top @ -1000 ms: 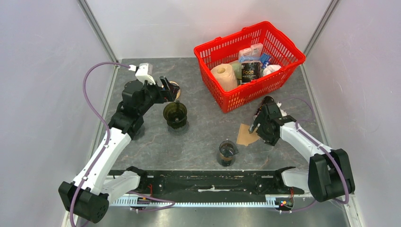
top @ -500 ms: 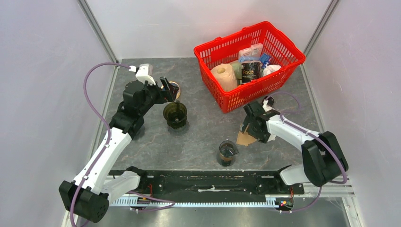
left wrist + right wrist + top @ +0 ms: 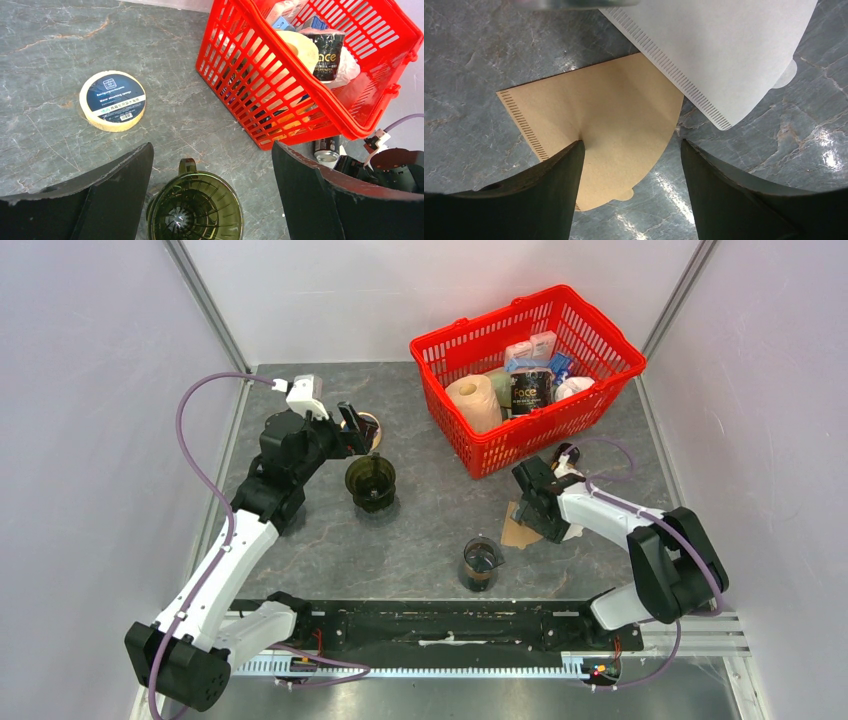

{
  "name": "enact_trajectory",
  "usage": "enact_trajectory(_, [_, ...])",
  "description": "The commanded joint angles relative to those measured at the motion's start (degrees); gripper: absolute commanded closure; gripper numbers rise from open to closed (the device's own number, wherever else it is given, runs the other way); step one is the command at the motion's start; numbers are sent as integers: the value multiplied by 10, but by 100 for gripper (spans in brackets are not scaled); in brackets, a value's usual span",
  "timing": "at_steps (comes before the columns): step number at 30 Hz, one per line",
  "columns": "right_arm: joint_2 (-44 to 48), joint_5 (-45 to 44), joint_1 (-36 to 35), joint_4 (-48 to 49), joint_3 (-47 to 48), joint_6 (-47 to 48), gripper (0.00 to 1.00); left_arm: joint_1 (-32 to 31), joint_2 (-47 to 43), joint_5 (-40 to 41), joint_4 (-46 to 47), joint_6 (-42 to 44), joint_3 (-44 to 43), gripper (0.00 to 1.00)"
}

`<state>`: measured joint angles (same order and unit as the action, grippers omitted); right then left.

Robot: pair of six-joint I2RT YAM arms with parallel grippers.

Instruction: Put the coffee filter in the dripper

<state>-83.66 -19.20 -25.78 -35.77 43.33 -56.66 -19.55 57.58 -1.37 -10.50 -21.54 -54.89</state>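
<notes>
On the grey tabletop (image 3: 425,525), left of the red basket (image 3: 560,415), the green dripper (image 3: 371,481) stands below the left fingers (image 3: 100,200), which are spread and empty. The brown coffee filter (image 3: 619,130) lies flat before the basket, between the parted right fingers (image 3: 539,200), ungripped.

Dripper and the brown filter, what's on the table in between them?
Nothing: the top view shows bare table between the dripper and the brown filter. The glass cup stands off to the near side.
</notes>
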Motion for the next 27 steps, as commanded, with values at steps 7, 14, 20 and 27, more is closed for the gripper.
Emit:
enact_trajectory(7, [-37,-19,-4,15,-14,-24,26,4,-13,12,26,19,6,6])
enact_trajectory(14, [-34,-31,-4,22,-22,-26,33,3,-16,30,24,16,6,6])
enact_trajectory(20, [-27,-16,-4,35,-27,-17,41,4,-15,33,24,15,7,6])
enact_trajectory(27, [-21,4,-4,61,-35,-9,49,4,-18,35,23,15,7,6])
